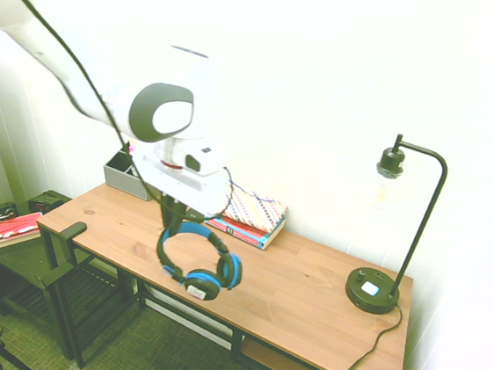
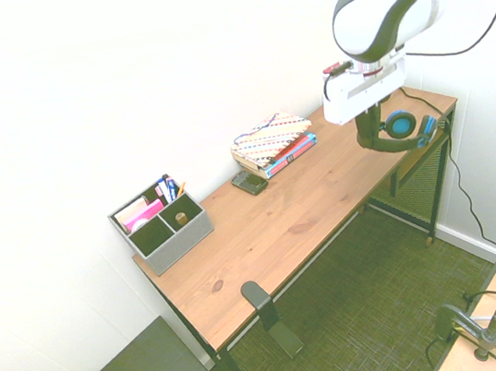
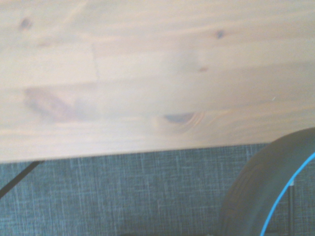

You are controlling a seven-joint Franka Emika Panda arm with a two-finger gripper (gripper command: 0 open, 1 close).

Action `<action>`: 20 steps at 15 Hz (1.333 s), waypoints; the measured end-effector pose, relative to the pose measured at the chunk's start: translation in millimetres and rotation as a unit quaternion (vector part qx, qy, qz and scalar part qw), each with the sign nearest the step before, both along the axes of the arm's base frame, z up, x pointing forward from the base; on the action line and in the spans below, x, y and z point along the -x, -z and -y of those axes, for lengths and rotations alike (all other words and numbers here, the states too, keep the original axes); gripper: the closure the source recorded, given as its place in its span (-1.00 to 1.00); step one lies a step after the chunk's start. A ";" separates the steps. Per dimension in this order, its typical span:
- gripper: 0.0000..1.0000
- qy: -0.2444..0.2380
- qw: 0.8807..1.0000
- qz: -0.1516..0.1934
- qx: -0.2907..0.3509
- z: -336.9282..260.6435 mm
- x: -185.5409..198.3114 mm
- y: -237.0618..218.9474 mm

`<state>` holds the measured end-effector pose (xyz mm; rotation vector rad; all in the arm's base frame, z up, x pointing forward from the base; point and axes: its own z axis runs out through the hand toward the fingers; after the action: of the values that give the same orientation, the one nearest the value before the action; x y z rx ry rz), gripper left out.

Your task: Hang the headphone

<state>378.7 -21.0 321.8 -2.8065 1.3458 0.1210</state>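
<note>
First exterior view: headphone (image 1: 199, 260) hangs clear above the desk (image 1: 307, 288).
Fingers (image 1: 173, 212): pinching its blue headband.

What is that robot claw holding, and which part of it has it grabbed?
The gripper holds the headphone by the top of its blue headband; the ear cups hang below it, clear of the desk.

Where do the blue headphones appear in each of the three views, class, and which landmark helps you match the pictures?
First exterior view: the headphone hangs from the claw left of centre, above the desk.
Second exterior view: upper right, under the claw, by the desk's far end.
Wrist view: a dark, blue-edged curve at the lower right.
Shared landmark: the wooden desk.
</note>
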 end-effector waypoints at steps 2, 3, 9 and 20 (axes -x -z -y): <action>1.00 -0.013 1.000 0.014 -0.004 -49.3 18.2 -1.8; 1.00 -0.017 0.999 0.027 -0.008 -76.2 17.0 -6.4; 1.00 -0.057 0.997 0.047 -0.024 -243.1 60.8 45.4; 1.00 -0.062 0.996 0.063 -0.004 -356.1 66.6 162.3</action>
<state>312.1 335.1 159.5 -2.8365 1.1418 -0.0481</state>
